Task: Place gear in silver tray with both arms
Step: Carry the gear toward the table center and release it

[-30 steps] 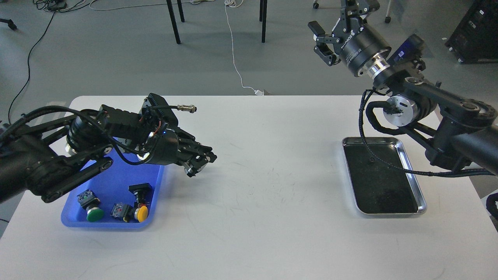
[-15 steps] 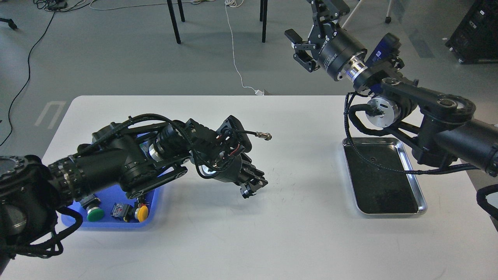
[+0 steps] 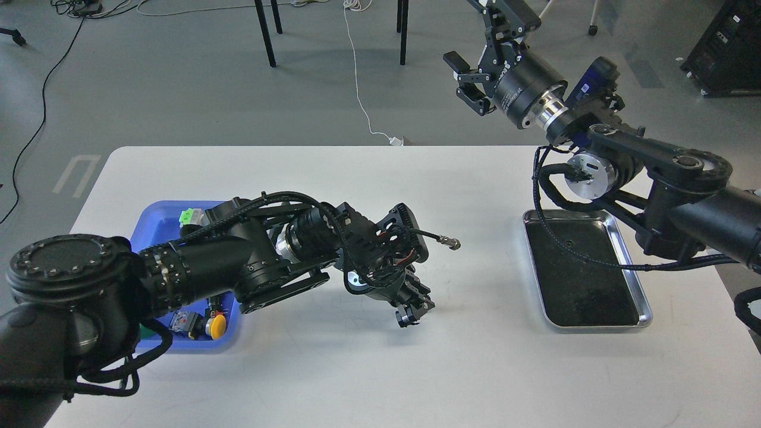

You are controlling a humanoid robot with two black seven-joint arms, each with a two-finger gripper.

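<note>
Shiny round-cornered silver tray (image 3: 628, 252) — dark floor

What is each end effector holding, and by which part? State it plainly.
The right end effector is open and holds nothing. The left end effector is too dark to tell whether anything is gripped.

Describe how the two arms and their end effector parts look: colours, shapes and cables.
Both arms are black and jointed, built of thick round segments. The right arm has shiny silver wrist rings, a round silver joint cap and a ribbed black cable hanging in a loop. The left arm carries black cables, thin red wires and a loose silver-tipped plug. The right end effector and left end effector are black and two-fingered.
</note>
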